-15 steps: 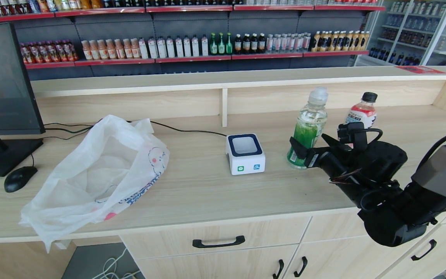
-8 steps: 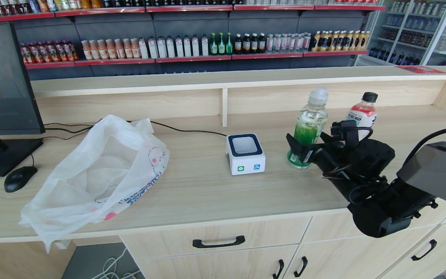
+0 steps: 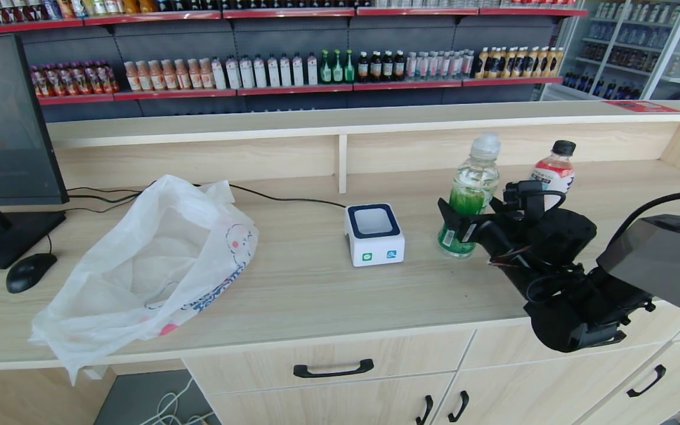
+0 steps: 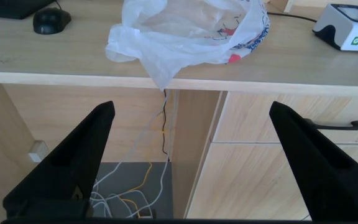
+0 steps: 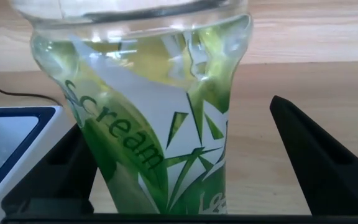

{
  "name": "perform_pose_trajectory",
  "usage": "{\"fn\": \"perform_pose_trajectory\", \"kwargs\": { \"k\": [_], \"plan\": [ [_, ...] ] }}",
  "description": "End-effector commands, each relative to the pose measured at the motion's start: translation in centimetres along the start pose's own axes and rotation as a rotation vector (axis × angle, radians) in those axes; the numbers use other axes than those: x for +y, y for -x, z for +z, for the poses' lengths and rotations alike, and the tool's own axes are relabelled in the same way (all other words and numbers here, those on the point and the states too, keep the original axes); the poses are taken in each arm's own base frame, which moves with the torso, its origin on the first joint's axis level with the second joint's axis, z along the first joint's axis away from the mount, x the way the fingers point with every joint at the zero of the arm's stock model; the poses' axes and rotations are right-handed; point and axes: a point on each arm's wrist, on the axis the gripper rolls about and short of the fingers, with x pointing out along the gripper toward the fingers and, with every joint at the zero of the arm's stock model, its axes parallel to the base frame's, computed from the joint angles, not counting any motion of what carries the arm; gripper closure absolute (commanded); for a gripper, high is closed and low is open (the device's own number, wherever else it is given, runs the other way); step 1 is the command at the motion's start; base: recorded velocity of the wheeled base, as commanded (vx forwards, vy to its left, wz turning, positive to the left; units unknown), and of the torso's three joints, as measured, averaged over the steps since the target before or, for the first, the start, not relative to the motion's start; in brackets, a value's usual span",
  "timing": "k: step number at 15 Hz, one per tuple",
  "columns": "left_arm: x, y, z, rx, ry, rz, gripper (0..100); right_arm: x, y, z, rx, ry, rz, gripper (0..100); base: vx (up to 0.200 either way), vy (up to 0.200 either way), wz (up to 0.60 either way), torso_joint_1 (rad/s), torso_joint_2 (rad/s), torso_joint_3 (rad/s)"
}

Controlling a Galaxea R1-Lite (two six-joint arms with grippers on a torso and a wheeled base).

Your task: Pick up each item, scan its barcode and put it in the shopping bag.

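Observation:
A clear bottle with a green label (image 3: 470, 192) stands upright on the wooden counter (image 3: 316, 289), right of the white barcode scanner (image 3: 373, 234). My right gripper (image 3: 468, 227) is open with the bottle's lower half (image 5: 160, 124) between its fingers (image 5: 319, 165); there is a gap on one side. A red-labelled bottle with a black cap (image 3: 553, 167) stands behind the right arm. The white shopping bag (image 3: 157, 260) lies slumped at the counter's left. My left gripper (image 4: 185, 162) is open in front of the counter's front edge, holding nothing, with the bag (image 4: 191, 28) ahead of it.
A monitor (image 3: 3, 130) and a black mouse (image 3: 28, 271) sit at the far left, with cables running behind the bag. A raised shelf (image 3: 340, 127) backs the counter. Drawers with black handles (image 3: 333, 370) are below. Bare counter lies between bag and scanner.
My right gripper has moved forward and left, and its fingers now stand on either side of the green-labelled bottle. The bottles, scanner and bag have not moved.

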Motion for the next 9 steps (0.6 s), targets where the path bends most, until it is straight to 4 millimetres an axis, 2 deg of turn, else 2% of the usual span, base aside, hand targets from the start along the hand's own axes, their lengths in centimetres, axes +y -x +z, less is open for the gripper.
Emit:
{"fn": "perform_pose_trajectory", "kwargs": {
  "k": [1,6,7,9],
  "plan": [
    [0.00,-0.01,0.00,0.001,0.001,0.001,0,0.02,-0.06,-0.04,-0.002,0.000,0.000,0,0.000,0.000,0.00,0.000,0.00,0.000],
    [0.00,-0.01,0.00,0.001,0.001,0.001,0,0.21,-0.47,-0.40,-0.006,0.002,0.005,0,0.000,0.000,0.00,0.000,0.00,0.000],
    [0.00,-0.01,0.00,0.001,0.001,0.001,0,0.33,-0.46,-0.40,-0.006,0.001,0.008,100,0.000,0.000,0.00,0.000,0.00,0.000],
    [0.00,-0.01,0.00,0.001,0.001,0.001,0,0.67,-0.66,-0.19,-0.018,-0.001,0.020,100,0.000,0.000,0.00,0.000,0.00,0.000]
  ]
}}
